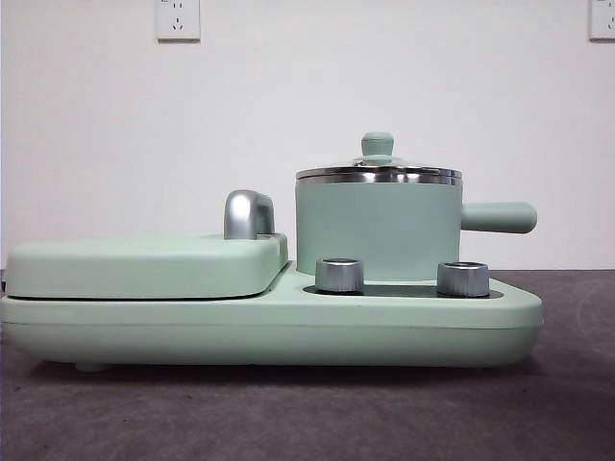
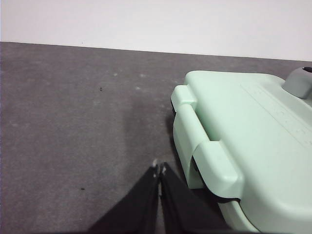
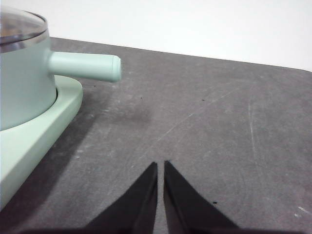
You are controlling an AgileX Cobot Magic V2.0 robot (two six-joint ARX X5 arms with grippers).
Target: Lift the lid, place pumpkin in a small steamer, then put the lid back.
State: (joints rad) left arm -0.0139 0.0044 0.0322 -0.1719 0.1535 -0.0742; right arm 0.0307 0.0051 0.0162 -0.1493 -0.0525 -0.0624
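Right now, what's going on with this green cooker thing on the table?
Nothing is being handled. The lid sits on the small steamer, which stands on the wide base. No pumpkin is in view. The left gripper waits beside the flat cover, the right gripper near the steamer's handle, both shut, holding nothing.

A wide mint-green base (image 1: 269, 331) rested on the dark grey surface (image 1: 307, 413). On the base lay a flat rectangular mint-green cover (image 1: 144, 264), with a steel handle at its right edge. Two steel knobs (image 1: 339, 275) stood beside the cover. Two wall sockets (image 1: 178, 19) were mounted high behind the base.
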